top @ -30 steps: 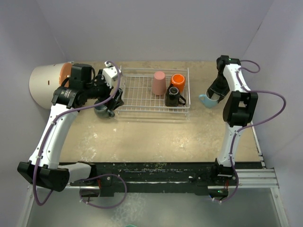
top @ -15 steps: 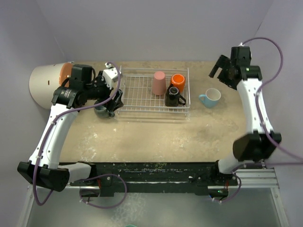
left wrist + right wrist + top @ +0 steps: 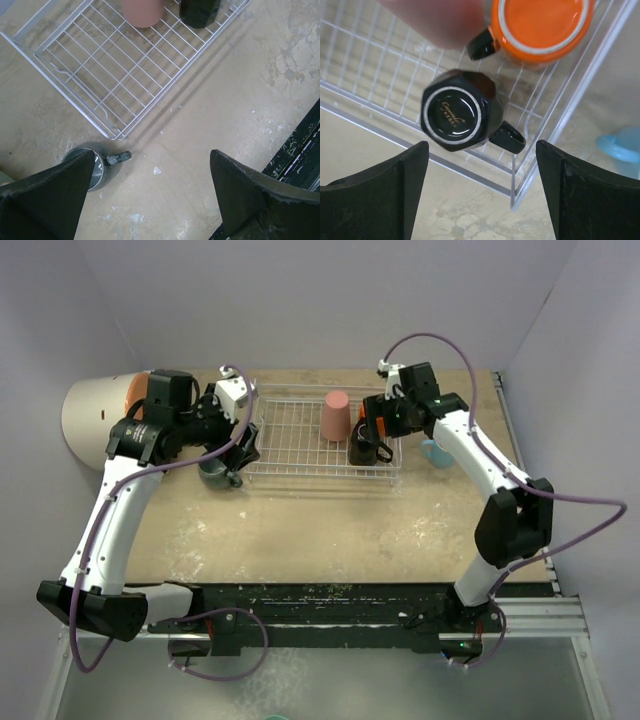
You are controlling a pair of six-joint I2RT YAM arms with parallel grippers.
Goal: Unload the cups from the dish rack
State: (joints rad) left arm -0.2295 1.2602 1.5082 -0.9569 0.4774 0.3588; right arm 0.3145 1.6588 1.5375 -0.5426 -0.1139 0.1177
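Observation:
The white wire dish rack [image 3: 290, 435] sits at the table's back middle. Its right end holds the pink tumbler [image 3: 336, 415], the upside-down black mug [image 3: 457, 110] and the orange mug [image 3: 542, 27]. My right gripper [image 3: 373, 428] hovers open above the black mug [image 3: 366, 450], with nothing between its fingers [image 3: 390, 195]. The light blue mug [image 3: 437, 452] stands on the table right of the rack, partly behind the right arm. My left gripper [image 3: 235, 445] stands open and holds nothing above the grey-teal mug [image 3: 97, 167], which sits upright on the table off the rack's left corner [image 3: 112, 132].
A cream cylinder with an orange face [image 3: 100, 415] lies at the back left, behind the left arm. Purple walls close in the table on three sides. The black base rail [image 3: 330, 605] runs along the near edge.
My right arm has swung left, away from the light blue mug it left on the table, and now hangs over the rack's right end. The left arm has barely moved.

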